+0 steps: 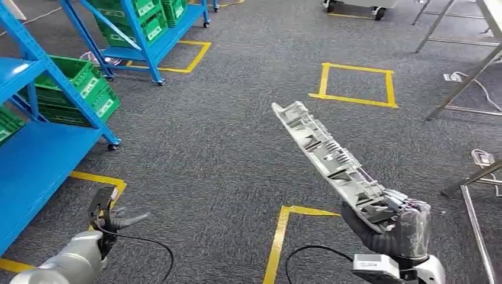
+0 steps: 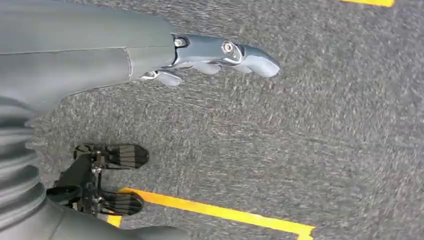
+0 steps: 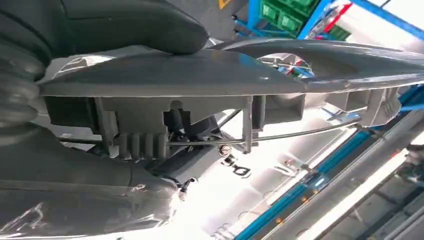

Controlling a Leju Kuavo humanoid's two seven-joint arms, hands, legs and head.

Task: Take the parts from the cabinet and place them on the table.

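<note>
From the head view I see the right hand (image 1: 395, 228) wrapped around the near end of a long grey plastic part (image 1: 331, 157), gripping it firmly. The part's long axis runs diagonally away from me, its free end pointing forward and to the left and tilted upward, well above the grey carpet (image 1: 225, 142). It is a narrow, slightly curved strip, light grey, with ribs, clips and small pockets moulded along the face turned toward me. In the right wrist view I see the same part (image 3: 200, 75) close up: a smooth curved outer skin, a ribbed underside and a thin metal rod running along it, with the thumb (image 3: 135, 25) pressed over it.

My left hand (image 1: 112, 220) hangs low at the left, holding nothing, fingers apart and fairly straight; the left wrist view shows it (image 2: 150, 55) over the carpet near a yellow tape line (image 2: 215, 212).

Blue shelving (image 1: 41, 148) with green crates (image 1: 83, 89) stands to the left.
</note>
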